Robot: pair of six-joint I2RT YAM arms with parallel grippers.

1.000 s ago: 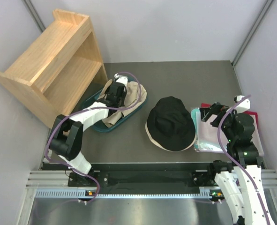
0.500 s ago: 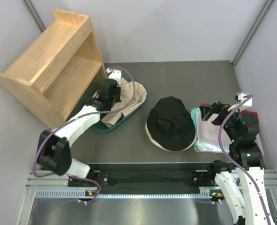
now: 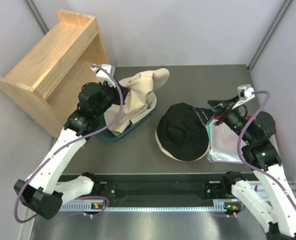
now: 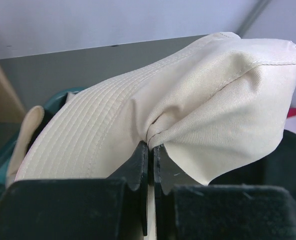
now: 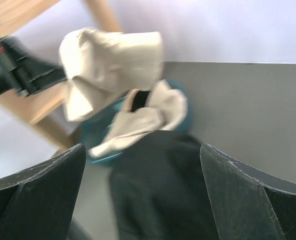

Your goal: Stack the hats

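Your left fingers point(image 4: 137, 167): clenched on cream hat point(image 4: 198, 110) over teal tub point(image 3: 115, 137).
Your right fingers point(image 5: 37, 195): released, beside black hat point(image 3: 182, 131).

Wooden shelf unit point(image 3: 52, 67): was stood askew at the far-left corner of the grey table point(image 3: 137, 160). Teal tub point(image 3: 115, 136): was set just beside it. Pale flat sheets point(image 3: 227, 147): were stacked at the right edge.

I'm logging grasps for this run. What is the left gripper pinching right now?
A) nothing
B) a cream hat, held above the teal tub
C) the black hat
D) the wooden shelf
B: the left gripper is shut on a fold of the cream hat, which hangs above the teal tub, while the black hat lies apart, not gripped.
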